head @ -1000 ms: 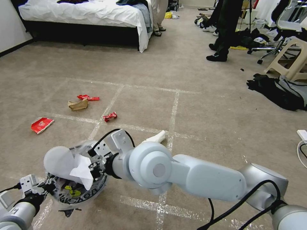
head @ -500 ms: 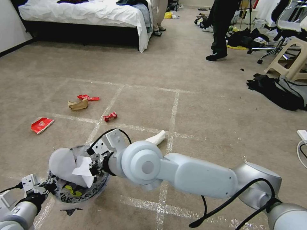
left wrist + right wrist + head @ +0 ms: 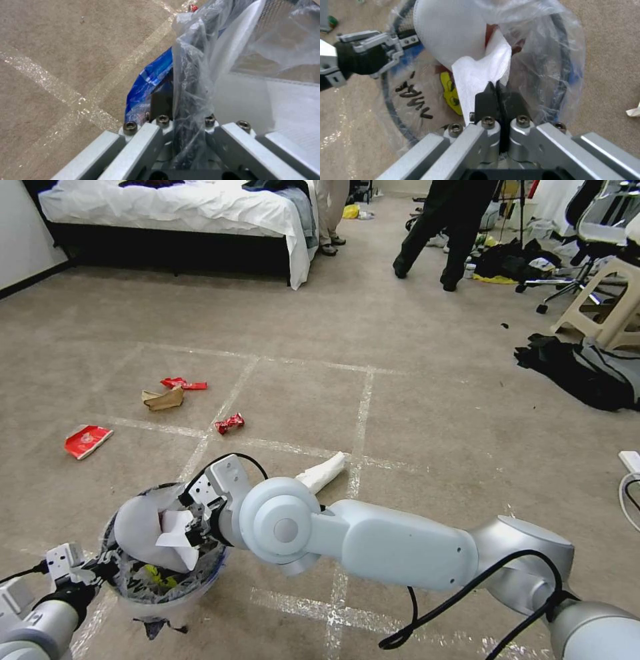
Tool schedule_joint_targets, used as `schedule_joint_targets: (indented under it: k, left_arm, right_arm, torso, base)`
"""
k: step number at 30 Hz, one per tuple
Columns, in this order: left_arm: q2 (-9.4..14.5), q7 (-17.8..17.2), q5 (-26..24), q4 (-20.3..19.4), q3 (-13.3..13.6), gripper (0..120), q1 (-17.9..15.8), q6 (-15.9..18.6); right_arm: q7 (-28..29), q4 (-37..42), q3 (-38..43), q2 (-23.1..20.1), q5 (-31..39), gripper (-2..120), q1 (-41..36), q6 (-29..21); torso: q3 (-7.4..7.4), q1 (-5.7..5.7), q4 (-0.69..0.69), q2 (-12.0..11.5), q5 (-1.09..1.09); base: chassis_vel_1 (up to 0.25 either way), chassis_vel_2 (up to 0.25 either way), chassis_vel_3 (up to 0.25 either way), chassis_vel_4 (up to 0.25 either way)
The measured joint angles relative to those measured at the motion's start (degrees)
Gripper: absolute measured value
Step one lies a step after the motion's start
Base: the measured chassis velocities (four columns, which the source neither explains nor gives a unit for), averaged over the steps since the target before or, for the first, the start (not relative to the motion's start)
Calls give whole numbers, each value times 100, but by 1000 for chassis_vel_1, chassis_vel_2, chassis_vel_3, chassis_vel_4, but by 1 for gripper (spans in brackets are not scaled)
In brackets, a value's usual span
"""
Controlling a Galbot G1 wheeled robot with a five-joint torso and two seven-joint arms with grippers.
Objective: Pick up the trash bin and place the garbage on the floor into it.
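since a second ago: right arm swung lower and further left, white slipper (image 3: pixel 143 527) sunk deeper into the trash bin (image 3: pixel 163 597), person at the far end stepped across.

head view: right gripper (image 3: pixel 193 527) over the bin's mouth, pinching the slipper's edge. left gripper (image 3: pixel 100 570) at the bin's near-left rim, partly masked by crinkled liner. bin's lower wall and base hard to make out under the plastic. second white slipper (image 3: pixel 323 471) half hidden behind the right arm's elbow joint. out on the carpet (image 3: pixel 433 400): red flat packet (image 3: pixel 87 440), brown paper (image 3: pixel 162 399), red wrapper (image 3: pixel 182 383), crumpled red wrapper (image 3: pixel 229 423), all well apart from the bin. tape lines crossing the carpet. bed (image 3: pixel 187 213) at the back left, dark clothes (image 3: pixel 580 370) at the right, stool cut off by the frame.

left wrist view: left gripper (image 3: pixel 185 120) pressed onto rim and liner (image 3: pixel 200 50); blue wrapper (image 3: pixel 150 82) just beside it.

right wrist view: right gripper (image 3: pixel 498 98) with pads tight together on the slipper (image 3: pixel 453 37); bin's contents blurred through plastic.
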Motion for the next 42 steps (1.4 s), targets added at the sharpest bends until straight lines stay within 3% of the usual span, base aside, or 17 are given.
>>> schedule_joint_targets:
  k: [25, 30, 36, 40, 42]
  left_arm:
    - [-28, 17, 31, 4, -10, 1, 29, -11]
    - [-27, 19, 32, 15, -13, 1, 26, -12]
    - [-6, 19, 36, 41, -29, 1, 35, -14]
    - [3, 19, 36, 45, -36, 1, 35, -15]
    - [4, 19, 36, 55, -37, 1, 34, -15]
  right_arm:
    - [-282, -205, -214, 73, -628, 3, -106, 0]
    - [-343, -185, -214, 61, -700, 19, -100, 0]
    - [-371, -69, -175, -14, -751, 48, -93, 0]
    - [-372, -10, -157, -45, -747, 56, -77, 0]
    - [-371, 66, -124, -62, -742, 68, -56, 0]
  torso:
    - [0, 0, 0, 0, 0]
    - [0, 0, 0, 0, 0]
    - [0, 0, 0, 0, 0]
    - [0, 0, 0, 0, 0]
    - [0, 0, 0, 0, 0]
  base:
    - [0, 0, 0, 0]
    - [0, 0, 0, 0]
    - [0, 0, 0, 0]
    - [0, 0, 0, 0]
    - [0, 0, 0, 0]
